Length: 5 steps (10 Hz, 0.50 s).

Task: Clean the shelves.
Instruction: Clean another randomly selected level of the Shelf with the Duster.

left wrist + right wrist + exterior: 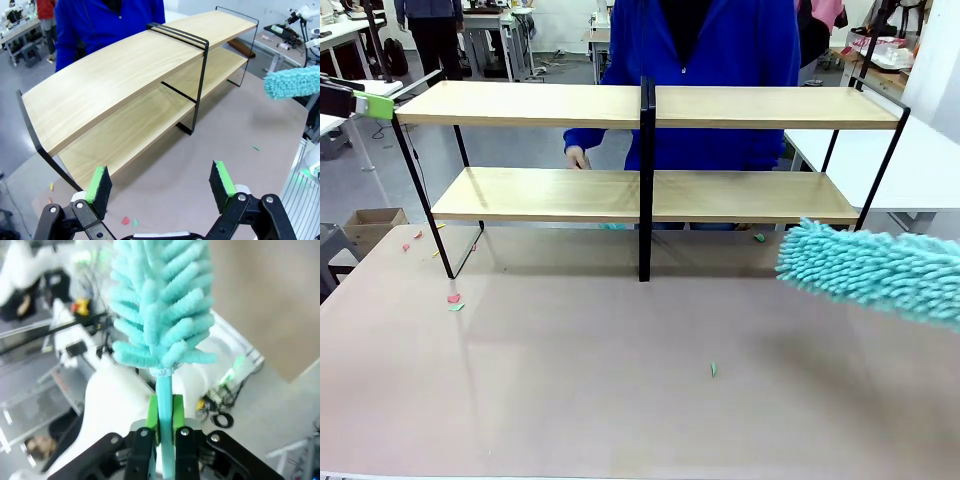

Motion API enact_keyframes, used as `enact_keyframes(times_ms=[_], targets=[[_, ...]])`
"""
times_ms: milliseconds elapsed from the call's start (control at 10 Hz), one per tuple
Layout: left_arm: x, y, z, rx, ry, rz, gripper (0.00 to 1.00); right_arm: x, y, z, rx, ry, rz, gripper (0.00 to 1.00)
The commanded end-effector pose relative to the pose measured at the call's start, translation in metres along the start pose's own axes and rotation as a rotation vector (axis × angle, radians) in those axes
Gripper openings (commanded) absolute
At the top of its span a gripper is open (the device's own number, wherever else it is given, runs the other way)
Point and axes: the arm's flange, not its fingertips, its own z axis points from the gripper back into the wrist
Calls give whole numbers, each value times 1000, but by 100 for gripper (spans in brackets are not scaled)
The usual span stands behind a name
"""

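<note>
- Right wrist view: grips the teal duster's thin handle between shut right jaws, fluffy head straight ahead.
- Spreads left jaws wide, empty, beside the shelves' left end.
- Lay the head flat, sweep each board end to end, skirt the centre post.
- Stands at the worktop's far side: two long light-wood boards, thin black frame, bare tops.
</note>
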Motion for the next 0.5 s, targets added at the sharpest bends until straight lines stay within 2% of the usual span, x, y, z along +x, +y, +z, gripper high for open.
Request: enact_keyframes(times_ms=[0,200,400], targets=[[-6,-6,-1,16,5,4,100,-29,-6,46,18,79,151,13],[-6,-6,-1,16,5,4,100,-45,4,71,-31,-62,359,13],[-6,-6,-1,16,5,4,100,-51,10,76,-63,-196,550,13]])
